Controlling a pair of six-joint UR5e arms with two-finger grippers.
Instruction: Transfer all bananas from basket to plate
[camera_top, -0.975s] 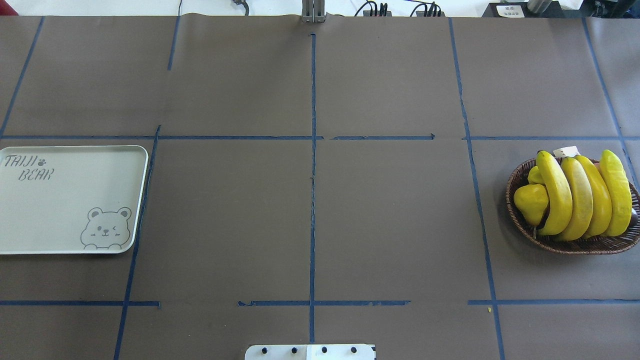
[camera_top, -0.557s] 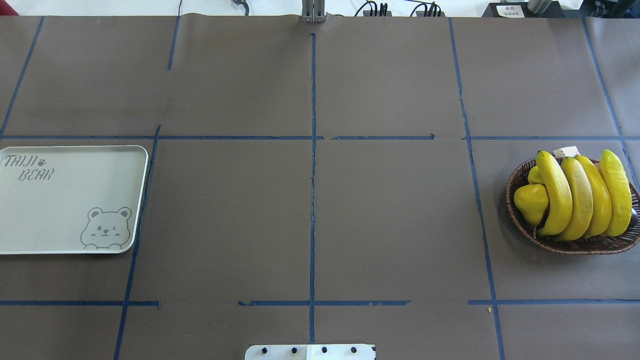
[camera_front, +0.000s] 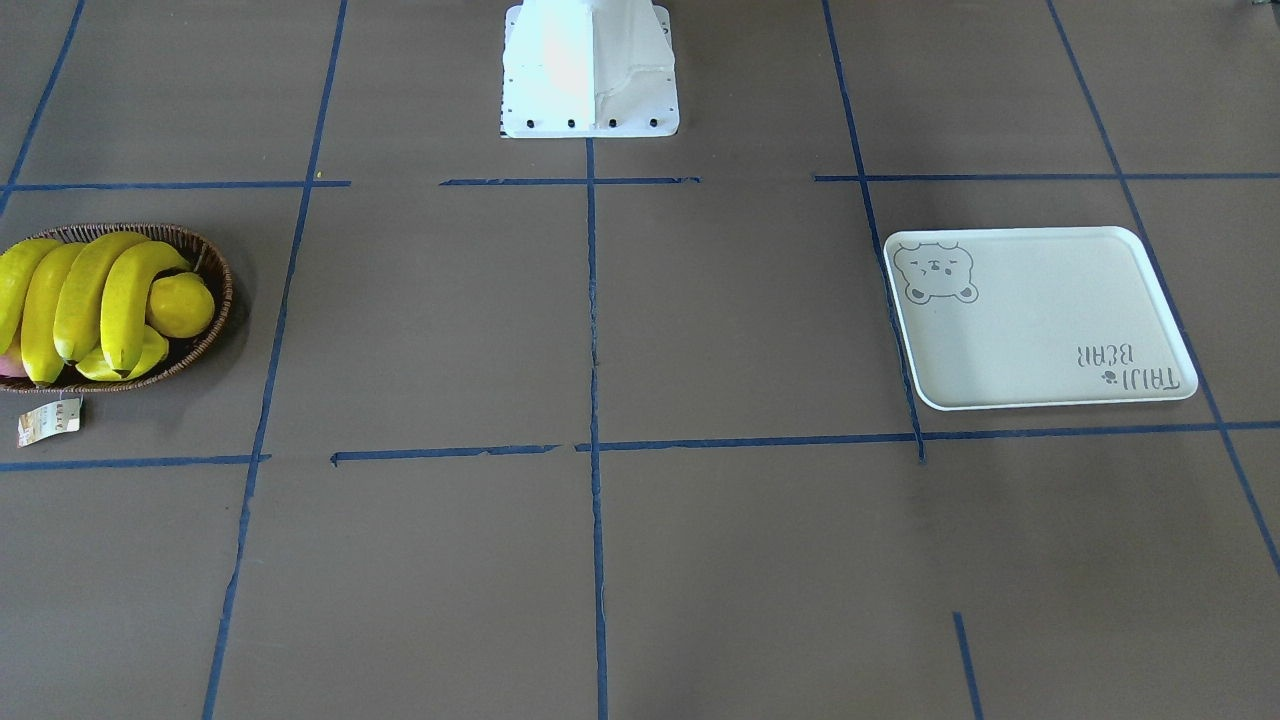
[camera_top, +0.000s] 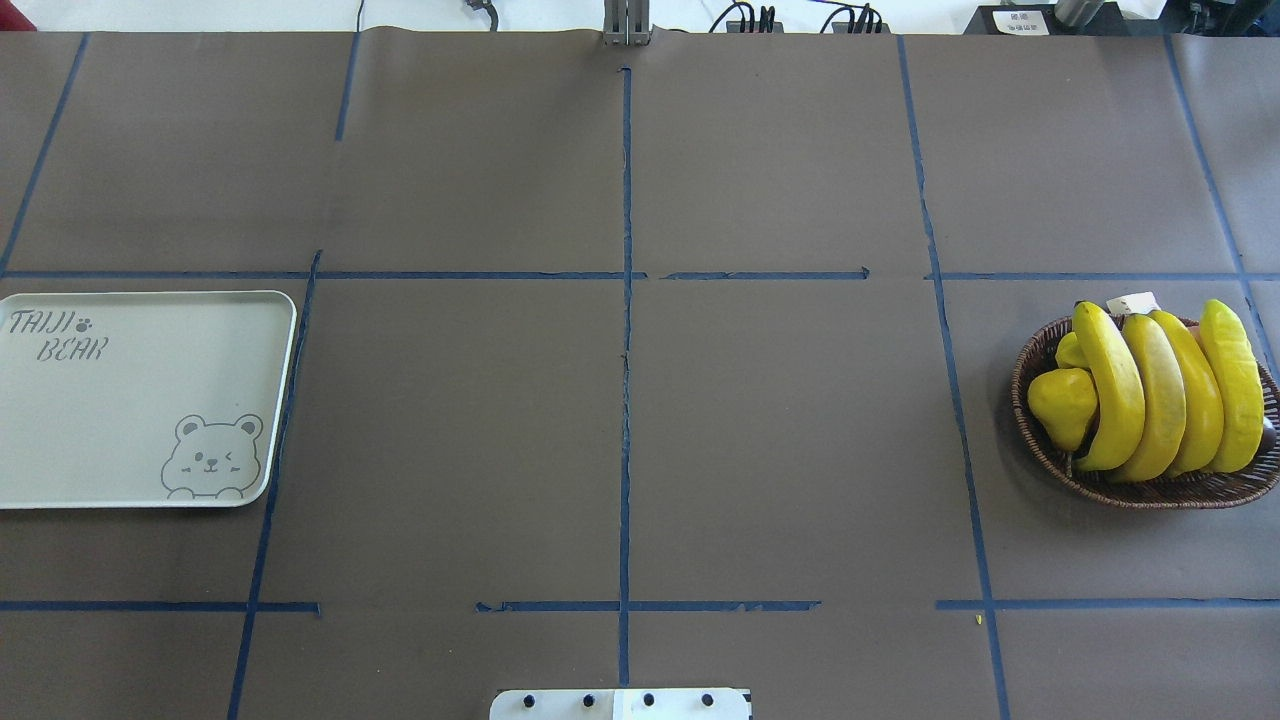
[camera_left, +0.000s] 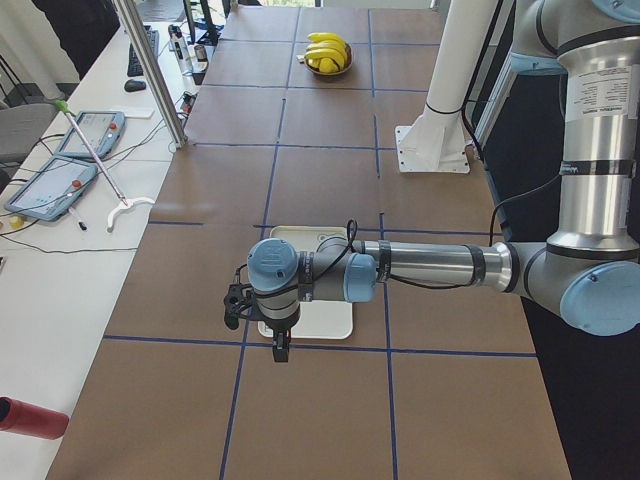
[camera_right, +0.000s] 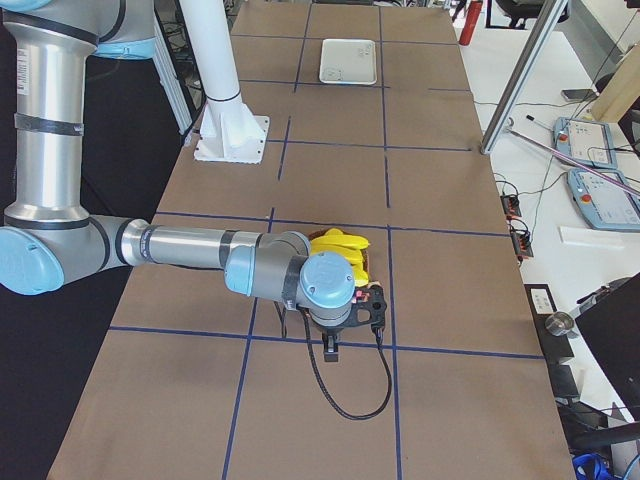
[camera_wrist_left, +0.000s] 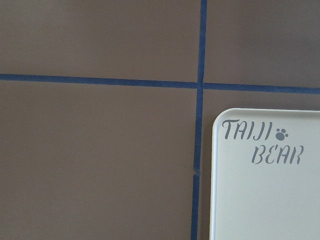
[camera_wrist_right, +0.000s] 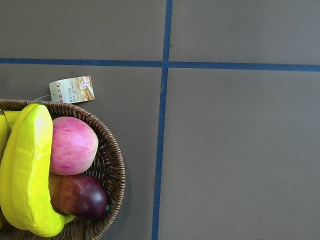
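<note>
Several yellow bananas (camera_top: 1160, 395) lie side by side across the brown wicker basket (camera_top: 1150, 492) at the table's right edge; the same bananas (camera_front: 80, 300) sit at the front-facing view's left. The cream bear plate (camera_top: 130, 400) lies bare at the far left. The left gripper (camera_left: 283, 350) hangs high over the plate (camera_left: 325, 322) and shows only in the left side view, so I cannot tell its state. The right gripper (camera_right: 331, 350) hovers above the basket's outer end, likewise only in a side view. The right wrist view catches one banana (camera_wrist_right: 27, 170) and the basket's rim (camera_wrist_right: 111, 165).
A round yellow fruit (camera_top: 1062, 405) sits in the basket beside the bananas. A pink apple (camera_wrist_right: 72, 145) and a dark red fruit (camera_wrist_right: 80, 195) lie under them. A paper tag (camera_wrist_right: 72, 90) trails outside the rim. The robot's white base (camera_front: 590, 70) stands at mid-table.
</note>
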